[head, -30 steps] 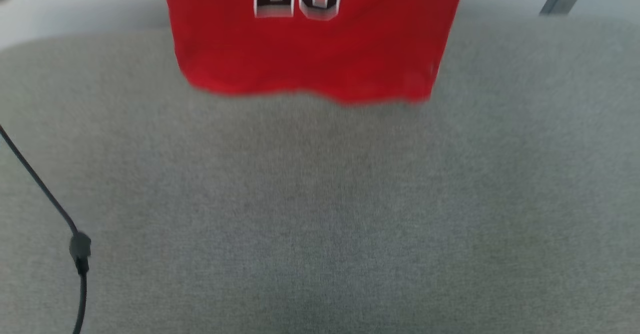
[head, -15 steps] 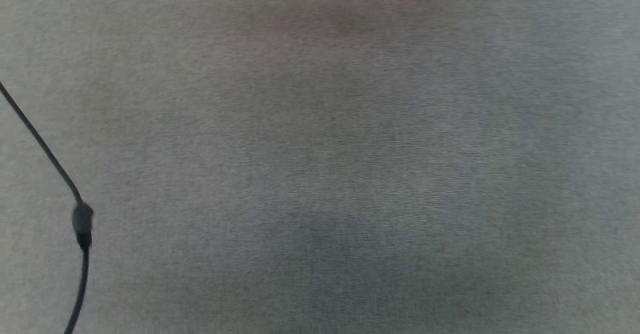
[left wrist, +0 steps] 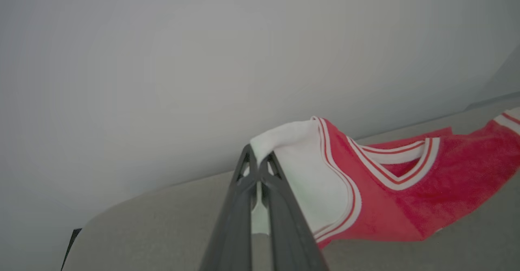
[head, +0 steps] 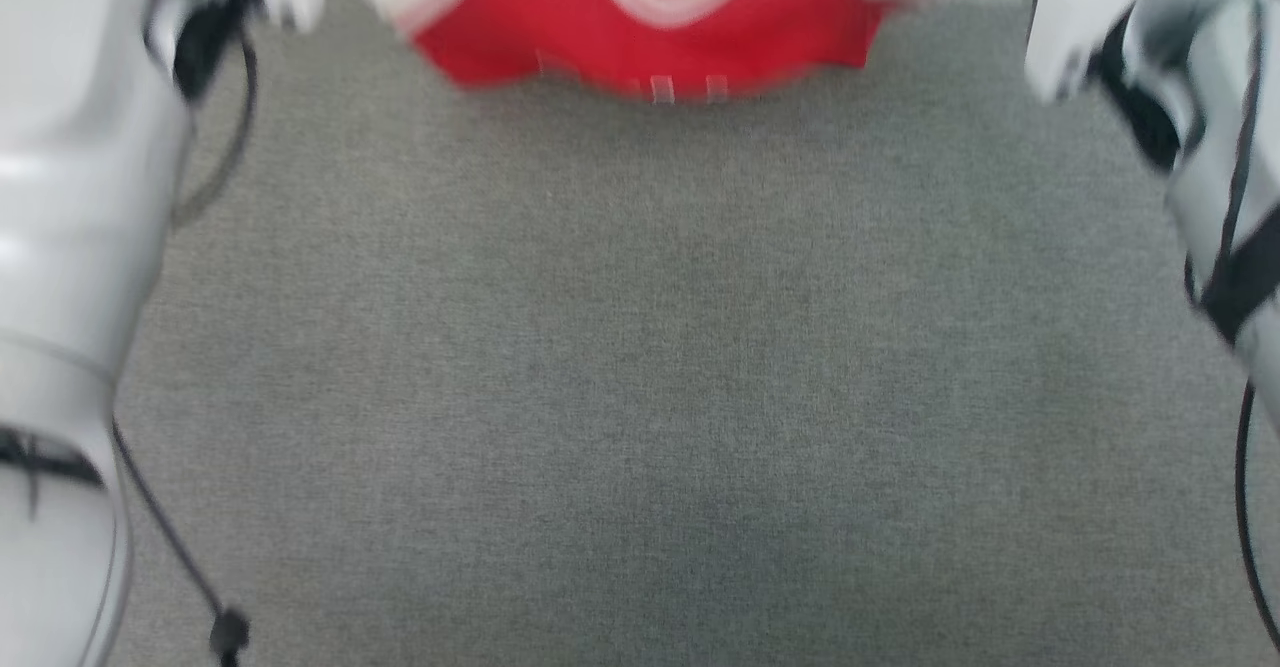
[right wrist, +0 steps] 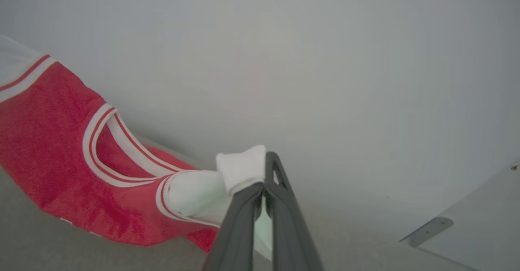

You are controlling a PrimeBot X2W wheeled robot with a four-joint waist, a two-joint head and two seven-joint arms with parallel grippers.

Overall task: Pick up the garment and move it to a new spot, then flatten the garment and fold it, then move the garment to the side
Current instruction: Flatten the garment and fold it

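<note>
Red garment (head: 640, 37) is held up over the far middle of the grey fabric surface (head: 640, 367), blurred in the head view, with its striped neckline facing up. It hangs spread between the two arms: pale left forearm (head: 70, 197) at the left edge, right forearm (head: 1220, 167) at the right edge. The left gripper (left wrist: 257, 157) is clenched on one white sleeve, cloth pinched between its dark fingers and bunched over the tips. The right gripper (right wrist: 265, 177) is clenched on the other white sleeve the same way, a white fold poking past its tips. Between the grips the red body sags down to the surface; in the wrist views its lower edge looks to be touching the grey cloth, the sleeves lifted. Plain pale wall (left wrist: 203, 59) is behind it. A thin black cable (head: 170, 537) trails over the near left of the surface.
</note>
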